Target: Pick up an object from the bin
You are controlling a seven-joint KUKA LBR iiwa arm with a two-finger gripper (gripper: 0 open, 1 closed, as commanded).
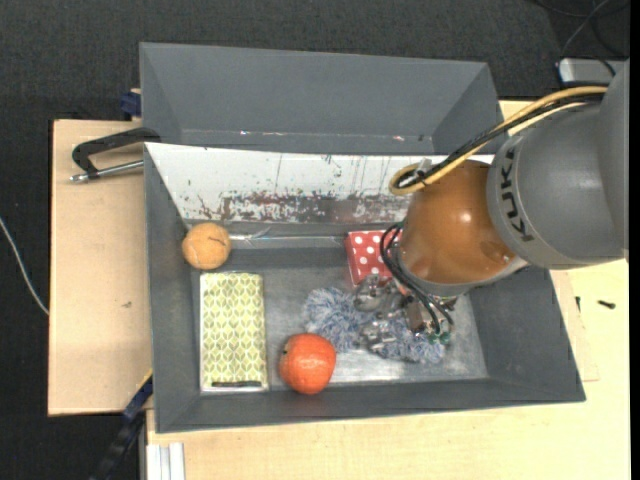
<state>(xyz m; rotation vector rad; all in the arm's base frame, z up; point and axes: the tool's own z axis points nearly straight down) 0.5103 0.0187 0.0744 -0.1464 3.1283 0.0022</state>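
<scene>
The hand (384, 322) sits low on the grey-blue shaggy cloth (330, 313) at the lower centre of the bin (166, 298) (spread or pinching, I cannot tell). Its loose strands may slip free, or drag the red dotted box (364, 256) touching its upper edge.

The arm (560, 198) comes in from the right, and its orange cover (450, 233) hangs over the right part of the grey bin (165, 298). The gripper (380, 320) is low, down on a fluffy blue-grey thing (330, 313), maybe yarn or a rag. Just behind it lies a red thing with white dots (362, 253). Left of the fluff sits 1 orange-red ball (307, 362). Further left lies a flat green box (232, 330), and behind that sits 1 tan ball (205, 245).
</scene>
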